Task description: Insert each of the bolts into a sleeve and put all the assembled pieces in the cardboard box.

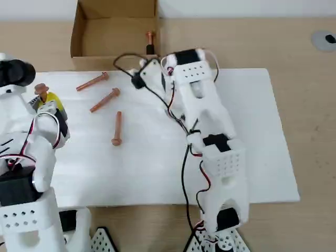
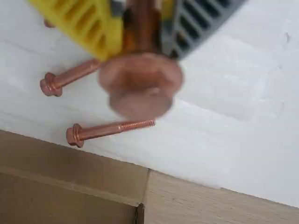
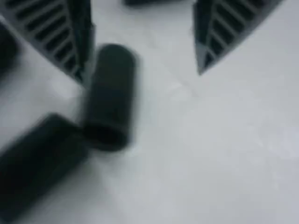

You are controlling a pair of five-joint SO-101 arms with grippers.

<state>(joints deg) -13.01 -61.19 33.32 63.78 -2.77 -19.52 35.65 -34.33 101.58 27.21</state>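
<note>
My left gripper point(image 2: 140, 32) is shut on a copper bolt point(image 2: 140, 84), held head-out between a yellow finger point(image 2: 79, 23) and a grey one. From above, that bolt point(image 1: 42, 89) sits at the left edge of the white mat point(image 1: 252, 157). Three loose bolts point(image 1: 93, 81) point(image 1: 105, 100) point(image 1: 117, 127) lie on the mat. My right gripper point(image 3: 140, 65) hangs open just over the mat; a black sleeve point(image 3: 110, 100) lies beside one finger and a second sleeve point(image 3: 37, 158) next to it. The cardboard box point(image 1: 79, 31) holds one assembled piece point(image 1: 150, 42).
The right arm point(image 1: 210, 121) stretches across the middle of the mat toward the box, its cable point(image 1: 185, 173) trailing along it. The box wall point(image 2: 70, 186) lies close beyond two loose bolts point(image 2: 70, 78) point(image 2: 107, 130). A grey disc point(image 1: 323, 39) sits at the table's far right.
</note>
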